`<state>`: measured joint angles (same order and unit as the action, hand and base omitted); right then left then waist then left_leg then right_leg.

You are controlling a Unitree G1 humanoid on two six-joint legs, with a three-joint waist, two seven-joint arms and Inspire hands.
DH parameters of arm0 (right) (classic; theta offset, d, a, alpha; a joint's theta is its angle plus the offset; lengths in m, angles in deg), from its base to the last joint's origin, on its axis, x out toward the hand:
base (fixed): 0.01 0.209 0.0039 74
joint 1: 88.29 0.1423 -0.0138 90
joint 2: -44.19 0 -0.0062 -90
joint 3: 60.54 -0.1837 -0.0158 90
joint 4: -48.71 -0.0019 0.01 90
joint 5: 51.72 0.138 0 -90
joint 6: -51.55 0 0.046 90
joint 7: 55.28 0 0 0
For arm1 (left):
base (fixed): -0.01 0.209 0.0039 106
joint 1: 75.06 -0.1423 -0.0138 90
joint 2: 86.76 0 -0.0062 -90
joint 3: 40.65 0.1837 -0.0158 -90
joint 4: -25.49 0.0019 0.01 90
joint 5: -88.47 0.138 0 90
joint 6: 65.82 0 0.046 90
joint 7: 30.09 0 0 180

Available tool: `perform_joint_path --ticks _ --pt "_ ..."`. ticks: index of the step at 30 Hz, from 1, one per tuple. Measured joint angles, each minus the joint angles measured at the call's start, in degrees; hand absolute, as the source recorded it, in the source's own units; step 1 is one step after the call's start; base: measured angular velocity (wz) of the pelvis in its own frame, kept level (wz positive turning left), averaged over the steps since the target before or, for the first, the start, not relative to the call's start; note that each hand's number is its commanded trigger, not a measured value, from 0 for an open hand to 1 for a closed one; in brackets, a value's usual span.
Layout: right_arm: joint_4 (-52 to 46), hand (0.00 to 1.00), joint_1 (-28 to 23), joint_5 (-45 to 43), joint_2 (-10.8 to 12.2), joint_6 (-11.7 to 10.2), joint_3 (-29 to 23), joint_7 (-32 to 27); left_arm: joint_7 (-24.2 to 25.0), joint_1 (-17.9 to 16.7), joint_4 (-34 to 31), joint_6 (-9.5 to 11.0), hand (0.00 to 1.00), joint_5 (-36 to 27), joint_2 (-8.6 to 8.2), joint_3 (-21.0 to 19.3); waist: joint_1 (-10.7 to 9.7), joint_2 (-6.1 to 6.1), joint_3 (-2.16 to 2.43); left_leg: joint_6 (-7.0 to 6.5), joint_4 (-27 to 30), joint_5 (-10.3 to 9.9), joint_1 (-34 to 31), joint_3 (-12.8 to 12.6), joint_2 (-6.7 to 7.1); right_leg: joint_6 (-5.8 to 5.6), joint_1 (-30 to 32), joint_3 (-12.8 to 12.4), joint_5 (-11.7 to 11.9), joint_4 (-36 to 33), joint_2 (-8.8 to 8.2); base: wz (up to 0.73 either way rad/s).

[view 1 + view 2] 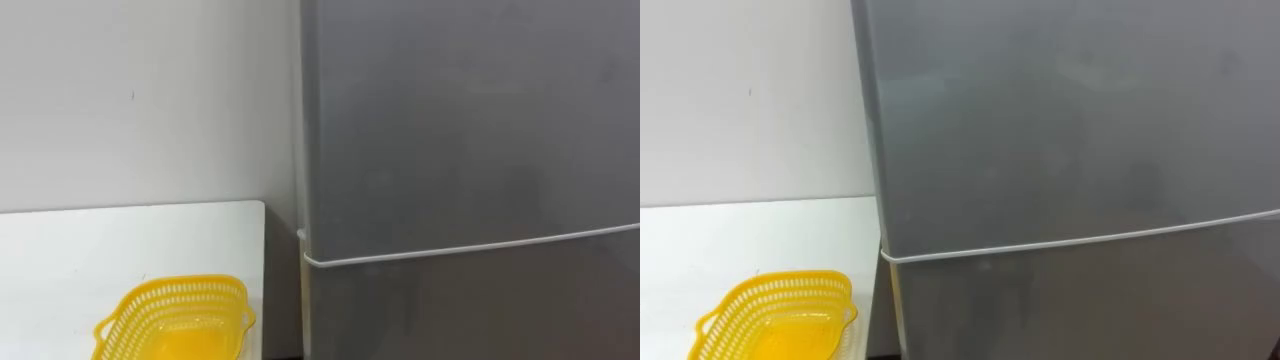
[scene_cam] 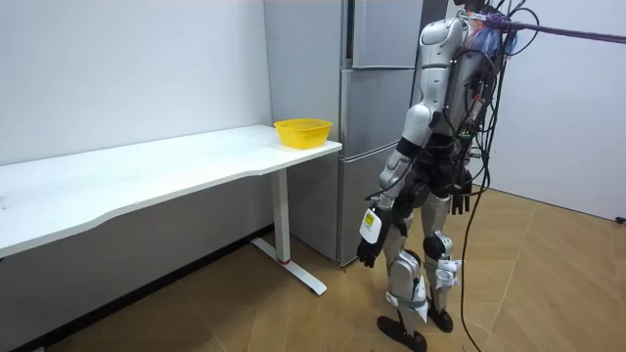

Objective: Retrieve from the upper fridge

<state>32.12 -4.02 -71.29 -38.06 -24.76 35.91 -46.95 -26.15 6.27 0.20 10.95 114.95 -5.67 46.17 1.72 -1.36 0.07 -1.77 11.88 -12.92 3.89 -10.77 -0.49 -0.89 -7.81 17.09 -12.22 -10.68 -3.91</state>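
Stance: the robot stands upright facing the fridge, arms down.
Left hand (image 2: 368, 249): hangs by the thigh, fingers loose and relaxed, holding nothing.
Right hand (image 2: 459, 202): low at the far side of the hip; cannot tell how its fingers are.
Basket (image 1: 175, 320): yellow, nothing in it, near left, on the surface close to its right edge.
Surface (image 1: 100, 250): white, left of the fridge, with a narrow gap between.
Fridge (image 1: 470, 120): grey, on the right; upper door and lower door (image 1: 480, 310) both closed, contents hidden.
Wall (image 1: 130, 100): white, far left.
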Motion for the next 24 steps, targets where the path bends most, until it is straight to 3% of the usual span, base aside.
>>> perform_joint_path --ticks 10,17,24 --pt "0.1 0.00 0.1 0.1 0.0 -0.5 -1.0 -0.6 -0.1 -0.6 0.4 -0.1 0.00 -2.4 0.11 0.0 0.0 -0.25 -0.03 -0.01 0.1 0.0 -0.1 0.1 0.12 -0.03 0.0 0.3 -0.1 0.9 0.00 0.01" --pt "0.0 0.00 -0.1 0.5 0.2 -0.4 -1.4 -1.3 -2.2 -1.9 0.6 -0.2 0.00 -11.5 0.05 -1.2 -0.2 -0.49 -0.07 0.02 0.0 0.0 -0.3 0.2 0.26 -0.19 0.5 0.3 -0.3 1.0 -0.08 0.00" --pt "0.1 0.00 0.2 1.3 0.3 -0.5 -1.5 -1.5 -8.1 -2.2 0.5 0.0 0.00 -24.3 0.12 -3.5 -0.1 -0.23 -0.14 0.03 -0.3 -0.1 -0.2 0.1 0.30 -0.20 0.4 0.2 -0.3 1.0 -0.10 0.00"
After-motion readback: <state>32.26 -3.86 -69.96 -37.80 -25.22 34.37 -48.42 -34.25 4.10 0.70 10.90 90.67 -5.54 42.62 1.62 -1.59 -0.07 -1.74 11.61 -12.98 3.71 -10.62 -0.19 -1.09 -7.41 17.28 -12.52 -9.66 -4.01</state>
